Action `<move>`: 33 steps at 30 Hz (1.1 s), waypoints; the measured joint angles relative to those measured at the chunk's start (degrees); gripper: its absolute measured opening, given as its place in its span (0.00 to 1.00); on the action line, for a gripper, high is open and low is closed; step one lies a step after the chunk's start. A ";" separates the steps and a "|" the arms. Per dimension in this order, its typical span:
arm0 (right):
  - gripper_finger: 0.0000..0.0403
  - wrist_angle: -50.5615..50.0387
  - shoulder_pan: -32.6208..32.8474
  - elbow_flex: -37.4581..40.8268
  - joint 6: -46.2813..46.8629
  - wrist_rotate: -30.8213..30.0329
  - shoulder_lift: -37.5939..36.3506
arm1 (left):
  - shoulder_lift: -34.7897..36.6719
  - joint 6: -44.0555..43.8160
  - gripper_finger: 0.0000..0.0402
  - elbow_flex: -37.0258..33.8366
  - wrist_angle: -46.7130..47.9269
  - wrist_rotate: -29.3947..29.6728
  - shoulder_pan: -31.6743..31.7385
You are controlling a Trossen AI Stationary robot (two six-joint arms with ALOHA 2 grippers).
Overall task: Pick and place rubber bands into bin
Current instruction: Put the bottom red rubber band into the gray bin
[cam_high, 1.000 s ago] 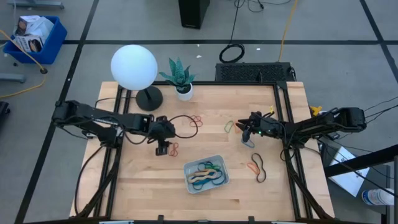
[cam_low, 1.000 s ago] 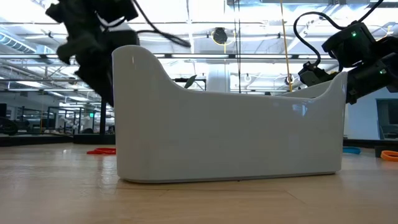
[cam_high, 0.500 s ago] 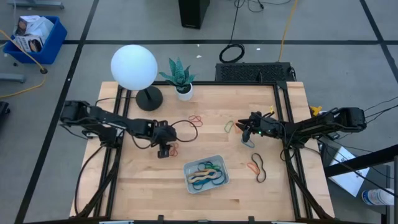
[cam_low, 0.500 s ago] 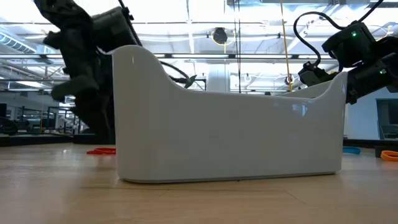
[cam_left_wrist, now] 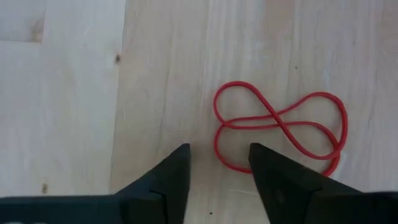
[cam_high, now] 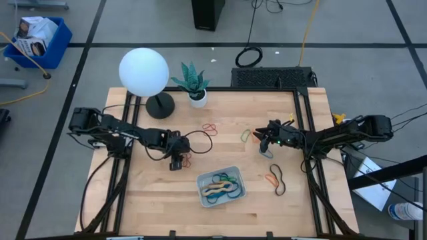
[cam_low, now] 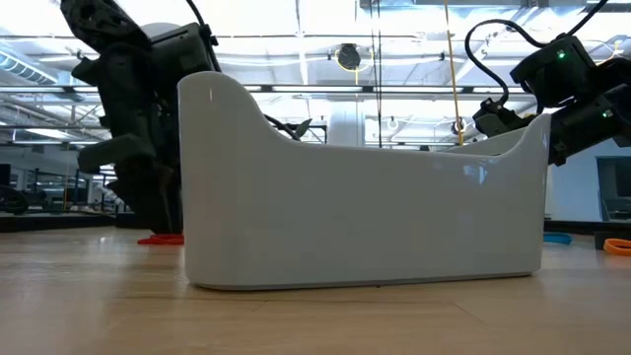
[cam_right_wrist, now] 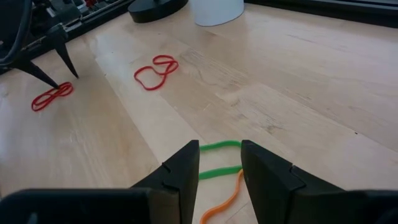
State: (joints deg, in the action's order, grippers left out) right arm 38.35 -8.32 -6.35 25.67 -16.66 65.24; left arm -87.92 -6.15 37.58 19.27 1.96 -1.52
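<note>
A red rubber band (cam_left_wrist: 280,127), twisted into a figure eight, lies flat on the wooden table. My left gripper (cam_left_wrist: 219,154) points down over the band's near end, open, with that end of the loop between its fingertips. The same gripper shows in the high view (cam_high: 175,162), with the band (cam_high: 186,159) beside it. The bin (cam_high: 221,187) lies near the table's front and holds several bands. My right gripper (cam_right_wrist: 220,155) waits open at the right. A green rubber band (cam_right_wrist: 219,147) and an orange one (cam_right_wrist: 225,193) lie on the table just past its fingertips. My left gripper comes at the red band from above, its fingers on either side of the band's end (cam_left_wrist: 225,158). I cannot tell whether a finger touches the band. The band lies flat and slack on the table.
Another red band (cam_high: 211,127) lies mid-table, and an orange and a black band (cam_high: 275,179) lie to the right of the bin. A globe lamp (cam_high: 143,72) and a potted plant (cam_high: 193,83) stand at the far edge. A black cable (cam_high: 197,133) loops near my left gripper.
My left gripper has come down toward the table, onto the near end of the red band, and its arm has folded lower. The band has not moved.
</note>
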 joint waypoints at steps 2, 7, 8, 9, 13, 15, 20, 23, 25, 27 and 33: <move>0.28 0.00 0.00 0.00 -0.07 0.00 0.01 | 0.00 0.02 0.34 0.00 -0.04 -0.58 -0.01; 0.28 0.00 0.00 0.00 -1.05 -0.01 0.00 | -0.09 -0.22 0.18 -0.04 -0.39 -0.82 0.00; 0.28 0.00 0.00 0.00 -1.07 -0.01 0.01 | -0.11 -0.31 0.15 -0.04 -0.56 -0.61 0.00; 0.28 0.00 0.00 0.00 -1.12 -0.01 0.01 | -0.12 -0.22 0.12 -0.06 -0.89 -0.36 0.00; 0.28 0.00 0.00 0.00 -1.31 0.01 0.01 | -0.15 0.24 0.02 -0.17 -2.58 0.15 0.00; 0.28 0.00 0.00 0.00 -1.31 -0.01 -0.01 | -0.15 0.07 0.02 -0.26 -3.15 0.25 0.00; 0.28 0.00 0.00 0.00 -1.31 0.01 0.01 | -0.15 -0.95 0.01 -0.21 -3.65 -0.28 -0.04; 0.28 -0.02 0.00 0.00 -1.72 0.01 0.01 | 0.16 -3.04 0.01 0.74 -2.36 -1.32 0.07; 0.28 -0.02 0.00 0.00 -2.02 0.01 0.01 | 0.67 -3.71 0.01 1.72 -2.16 -2.69 0.02; 0.28 -0.02 0.01 0.00 -2.34 0.01 0.01 | 2.65 -4.13 0.01 2.42 -1.95 -4.71 0.00; 0.28 0.00 0.02 0.00 -2.36 0.27 0.01 | 10.59 -5.32 0.01 4.45 -1.56 -9.43 0.00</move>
State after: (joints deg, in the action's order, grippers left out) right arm 38.34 -8.29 -6.35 23.31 -16.39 65.25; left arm -77.33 -11.48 42.04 17.71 -7.47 -1.52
